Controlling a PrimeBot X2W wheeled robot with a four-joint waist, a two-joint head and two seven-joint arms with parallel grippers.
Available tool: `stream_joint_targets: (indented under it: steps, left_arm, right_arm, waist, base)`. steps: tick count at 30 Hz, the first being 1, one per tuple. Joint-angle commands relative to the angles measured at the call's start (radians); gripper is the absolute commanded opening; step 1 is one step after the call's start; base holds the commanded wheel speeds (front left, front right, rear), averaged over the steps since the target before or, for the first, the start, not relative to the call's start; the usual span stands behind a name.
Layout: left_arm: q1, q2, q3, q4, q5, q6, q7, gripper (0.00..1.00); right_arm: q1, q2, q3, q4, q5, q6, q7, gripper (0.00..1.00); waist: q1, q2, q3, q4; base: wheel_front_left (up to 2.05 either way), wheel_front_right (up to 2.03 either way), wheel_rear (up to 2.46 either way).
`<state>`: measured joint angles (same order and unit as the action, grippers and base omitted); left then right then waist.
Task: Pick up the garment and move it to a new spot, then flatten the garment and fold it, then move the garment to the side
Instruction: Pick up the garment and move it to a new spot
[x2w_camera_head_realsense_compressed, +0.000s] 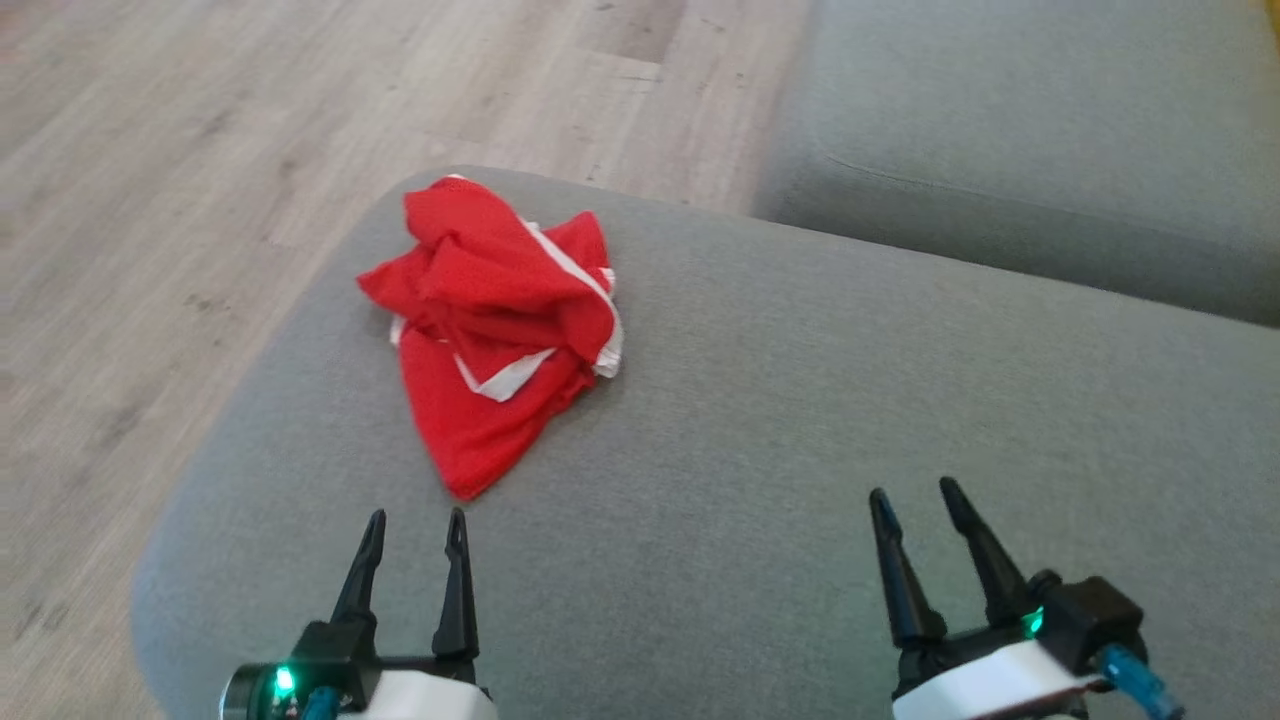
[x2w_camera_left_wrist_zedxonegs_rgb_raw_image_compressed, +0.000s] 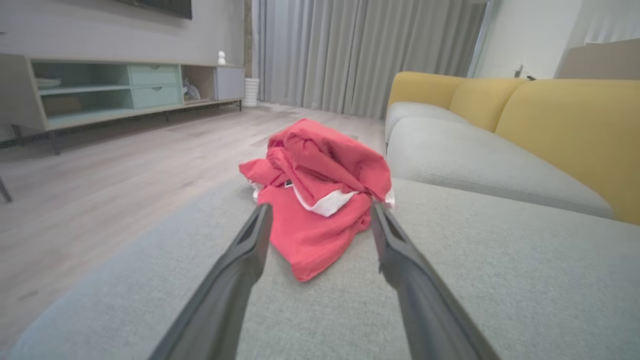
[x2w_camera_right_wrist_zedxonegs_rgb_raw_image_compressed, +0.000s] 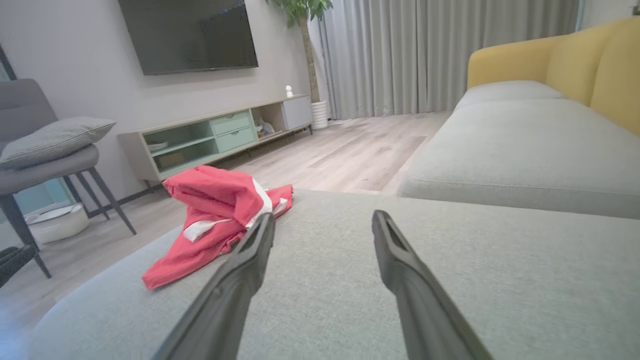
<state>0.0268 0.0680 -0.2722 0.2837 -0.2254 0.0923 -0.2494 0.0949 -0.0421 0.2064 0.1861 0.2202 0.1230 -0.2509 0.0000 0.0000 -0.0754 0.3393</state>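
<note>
A: Where are you?

B: My left gripper (x2w_camera_head_realsense_compressed: 417, 514) hangs spread and empty, just short of the crumpled red garment (x2w_camera_head_realsense_compressed: 500, 330). My right gripper (x2w_camera_head_realsense_compressed: 913, 490) is spread too, well aside.

A: What might go wrong?

B: The heap lies near the rounded edge of the grey seat cushion (x2w_camera_head_realsense_compressed: 800, 400) — a shallow pinch might catch one layer and drag it onto the wood floor (x2w_camera_head_realsense_compressed: 200, 150). Nothing blocks my reach, and a second cushion (x2w_camera_head_realsense_compressed: 1000, 130) lies beyond.
</note>
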Motion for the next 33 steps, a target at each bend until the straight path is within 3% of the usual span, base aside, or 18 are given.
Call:
stream_joint_targets:
  steps: [1,10,18,25,30,33]
  left_arm:
    - [-0.033,0.003,0.035,-0.032,0.015,0.000,-0.012,1.00]
    - [-0.027,0.006,0.041,-0.035,0.026,-0.005,-0.012,1.00]
    - [-0.034,0.018,0.040,-0.036,0.036,-0.013,-0.012,1.00]
    - [-0.195,0.075,0.012,-0.012,0.059,-0.080,0.050,1.00]
    - [-0.430,0.121,-0.001,0.035,0.034,-0.171,0.199,1.00]
    - [-0.570,0.150,0.002,0.099,-0.015,-0.202,0.321,1.00]
  right_arm:
    - [-0.021,-0.008,0.032,-0.034,0.006,0.008,-0.011,1.00]
    - [-0.015,-0.008,0.049,-0.039,0.016,0.008,-0.011,1.00]
    - [-0.021,-0.008,0.061,-0.042,0.016,0.008,-0.011,1.00]
    - [-0.031,-0.008,0.049,-0.038,-0.019,0.008,-0.011,1.00]
    - [-0.071,-0.008,0.034,-0.039,-0.057,0.008,-0.011,1.00]
    - [-0.097,-0.008,0.028,-0.042,-0.070,0.008,-0.011,1.00]
  waist:
    - [0.0000,0.0000,-0.008,0.033]
    - [0.0000,0.0000,-0.008,0.096]
    - [0.0000,0.0000,0.006,0.097]
    - [0.0000,0.0000,0.069,0.050]
    - [0.0000,0.0000,0.159,-0.019]
    - [0.0000,0.0000,0.213,-0.063]
  base:
    - [0.00,0.00,0.00]
    - [0.00,0.00,0.00]
    - [0.00,0.00,0.00]
    - [0.00,0.00,0.00]
    - [0.00,0.00,0.00]
    - [0.00,0.00,0.00]
